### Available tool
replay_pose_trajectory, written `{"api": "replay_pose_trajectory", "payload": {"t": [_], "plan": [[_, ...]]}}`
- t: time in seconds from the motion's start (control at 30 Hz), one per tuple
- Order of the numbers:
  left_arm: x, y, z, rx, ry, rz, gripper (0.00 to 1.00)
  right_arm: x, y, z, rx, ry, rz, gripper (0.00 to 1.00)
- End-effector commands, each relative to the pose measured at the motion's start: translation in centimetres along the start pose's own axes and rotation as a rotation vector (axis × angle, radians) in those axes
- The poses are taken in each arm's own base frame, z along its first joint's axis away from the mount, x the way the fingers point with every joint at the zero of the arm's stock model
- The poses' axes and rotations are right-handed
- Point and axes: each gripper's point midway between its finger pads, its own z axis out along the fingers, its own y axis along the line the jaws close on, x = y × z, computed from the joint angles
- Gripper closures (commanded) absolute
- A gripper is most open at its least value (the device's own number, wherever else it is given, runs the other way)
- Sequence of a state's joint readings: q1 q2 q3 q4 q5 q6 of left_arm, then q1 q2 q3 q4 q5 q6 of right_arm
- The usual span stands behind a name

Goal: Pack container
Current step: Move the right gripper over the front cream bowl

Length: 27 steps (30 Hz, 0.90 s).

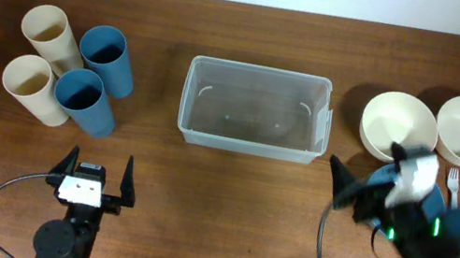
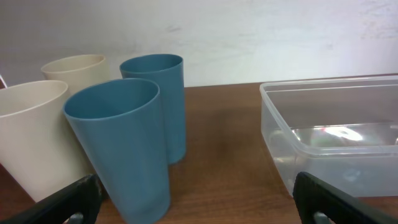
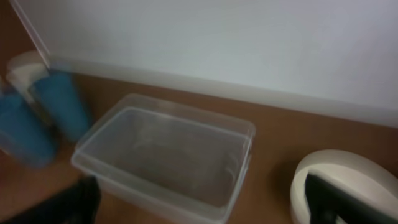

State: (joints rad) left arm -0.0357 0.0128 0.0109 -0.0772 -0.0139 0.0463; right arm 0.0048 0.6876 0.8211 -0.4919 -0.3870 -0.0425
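A dark wooden surface [image 1: 221, 232] runs up to a pale wall.

From overhead, the container [image 1: 253, 109] sits at centre, a little toward 12 o'clock, and it is empty. At 10 o'clock two cream cups [image 1: 30, 80] and two blue cups [image 1: 84, 96] stand in a close cluster. At 2 o'clock two cream bowls [image 1: 399, 126] sit side by side, with a fork [image 1: 452, 181] just beside them toward 3 o'clock. The left gripper [image 1: 100, 163] rests at 7 o'clock, spread wide and holding nothing. The right arm [image 1: 436, 251] at 4 o'clock is blurred (only this view shows the fork and both bowls).

The left wrist view shows the cups from the side at 9 o'clock, a blue one nearest. One end of the container is at 3 o'clock, apart from them.

The right wrist view is soft. The right gripper [image 3: 208, 208] stands wide with nothing held, its dark fingers at 7 and 5 o'clock. The container lies slantwise at centre, with the blue cups at 9 o'clock and one bowl's rim at 4.
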Motion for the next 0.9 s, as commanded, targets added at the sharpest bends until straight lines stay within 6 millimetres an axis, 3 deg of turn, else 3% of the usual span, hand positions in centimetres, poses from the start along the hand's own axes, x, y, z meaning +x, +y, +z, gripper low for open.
{"api": "replay_pose_trajectory", "payload": {"t": [0.0,0.27,0.37,0.43,0.63,0.87], "plan": [[0.1,-0.1,0.0,0.009,0.000,0.019,0.00,-2.3,0.6,1.9,-0.101,0.154,0.056,0.01],[0.1,-0.1,0.0,0.009,0.000,0.019,0.00,-6.4,0.2,3.0,-0.146,0.437,0.122,0.01],[0.1,-0.1,0.0,0.009,0.000,0.019,0.00,-6.2,-0.8,3.6,-0.109,0.488,0.126,0.01],[0.1,-0.1,0.0,0.009,0.000,0.019,0.00,-5.3,-2.5,4.2,-0.027,0.527,0.112,0.01],[0.1,-0.1,0.0,0.009,0.000,0.019,0.00,-2.8,-11.2,4.5,0.423,0.608,0.262,0.01],[0.1,-0.1,0.0,0.009,0.000,0.019,0.00,0.5,-15.6,9.5,0.451,0.679,0.280,0.01]]}}
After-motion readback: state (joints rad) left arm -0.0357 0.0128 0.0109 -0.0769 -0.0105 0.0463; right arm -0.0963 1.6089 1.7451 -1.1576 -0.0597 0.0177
